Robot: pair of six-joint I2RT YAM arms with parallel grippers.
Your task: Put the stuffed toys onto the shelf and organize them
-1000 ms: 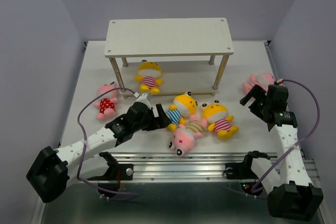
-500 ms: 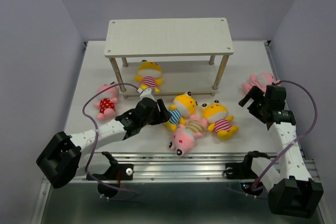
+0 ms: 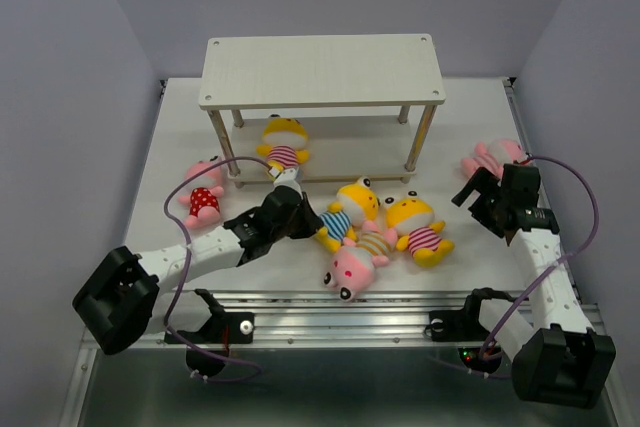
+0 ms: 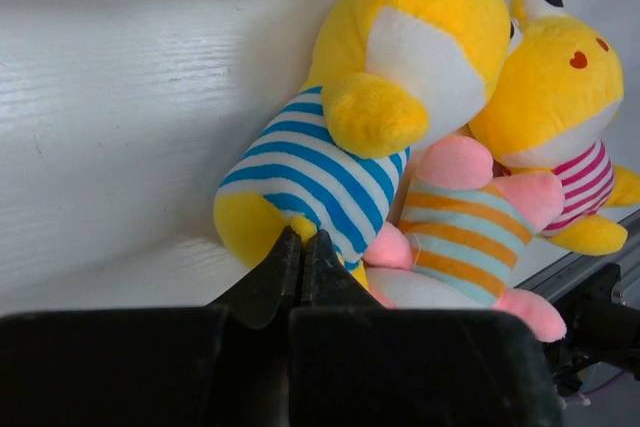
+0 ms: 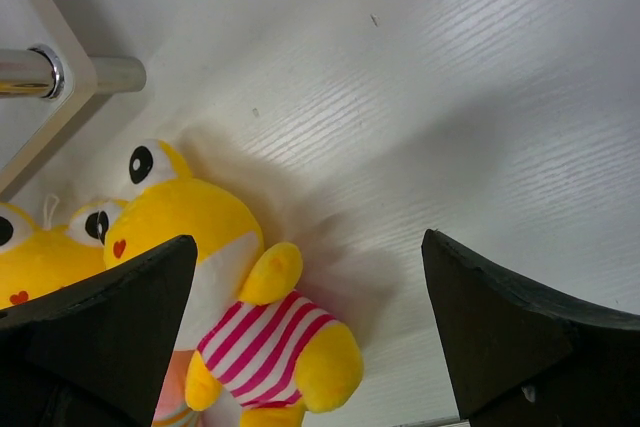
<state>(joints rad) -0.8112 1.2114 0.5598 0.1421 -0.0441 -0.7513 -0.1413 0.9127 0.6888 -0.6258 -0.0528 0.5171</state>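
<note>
well, take the big things first. the table (image 3: 470,117) carries everything, and the shelf (image 3: 320,69) stands at its far side with the top board bare. a yellow toy in pink stripes (image 3: 284,144) lies below that board. you can tell from above that it rests on the lower board, since the top board leaves most of the lower one in view. the other five lie on the table in front. a red-dotted pink toy (image 3: 204,194) is to the left, and a pink toy (image 3: 492,157) at the right is partly hidden by the right gripper (image 3: 482,199). three more touch each other in the middle: the blue-striped yellow toy (image 4: 320,162), the second pink-striped yellow toy (image 4: 560,107) and the orange-striped pink toy (image 4: 470,227).

they look soft, light and floppy, so a pinch on a hem will likely slip or stretch. you do better taking one across the torso or under the head. your left gripper (image 4: 303,237) is closed, tips together at the low hem of the blue-striped yellow toy. whether any plush is caught between the fingers (image 4: 270,282) is hard to make out. your right gripper hangs wide open above the table, holding nothing.
</note>
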